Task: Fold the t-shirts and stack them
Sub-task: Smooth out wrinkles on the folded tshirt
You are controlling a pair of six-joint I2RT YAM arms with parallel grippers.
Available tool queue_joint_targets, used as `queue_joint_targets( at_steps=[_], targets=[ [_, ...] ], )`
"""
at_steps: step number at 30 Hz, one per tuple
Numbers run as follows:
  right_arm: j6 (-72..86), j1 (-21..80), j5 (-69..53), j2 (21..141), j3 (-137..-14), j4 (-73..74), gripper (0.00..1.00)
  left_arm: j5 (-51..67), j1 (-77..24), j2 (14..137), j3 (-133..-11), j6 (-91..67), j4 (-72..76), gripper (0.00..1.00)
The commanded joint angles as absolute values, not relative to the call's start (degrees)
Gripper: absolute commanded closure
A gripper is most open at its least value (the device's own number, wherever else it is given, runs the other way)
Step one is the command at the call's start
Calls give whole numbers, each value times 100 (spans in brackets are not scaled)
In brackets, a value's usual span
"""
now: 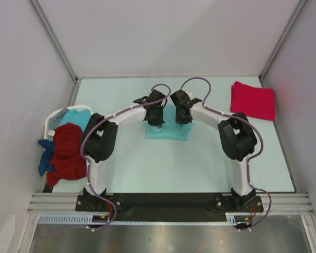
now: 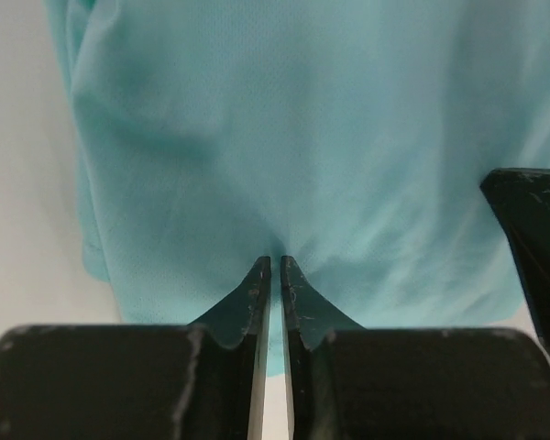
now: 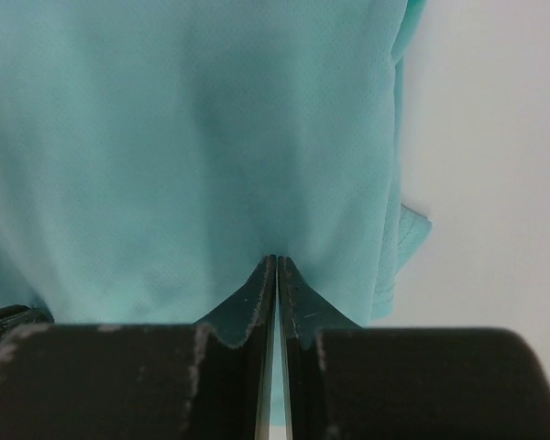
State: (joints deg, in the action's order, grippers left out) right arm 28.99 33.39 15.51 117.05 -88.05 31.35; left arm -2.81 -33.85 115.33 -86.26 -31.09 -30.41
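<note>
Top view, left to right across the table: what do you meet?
White laundry basket → left gripper → right gripper, both shut on the teal shirt → folded red shirt.

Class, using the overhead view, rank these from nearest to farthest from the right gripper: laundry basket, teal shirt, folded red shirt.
1. teal shirt, pinched by the right gripper, mid-table.
2. folded red shirt, far right corner.
3. laundry basket, left edge.
</note>
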Motion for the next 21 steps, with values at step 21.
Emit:
queue_joint_targets(
  at_steps=[21],
  targets=[
    [2769,3392,1837,11101,-9402,3383,90,-615,-3366,10627,-8734,-3059,-2917,82]
  ],
)
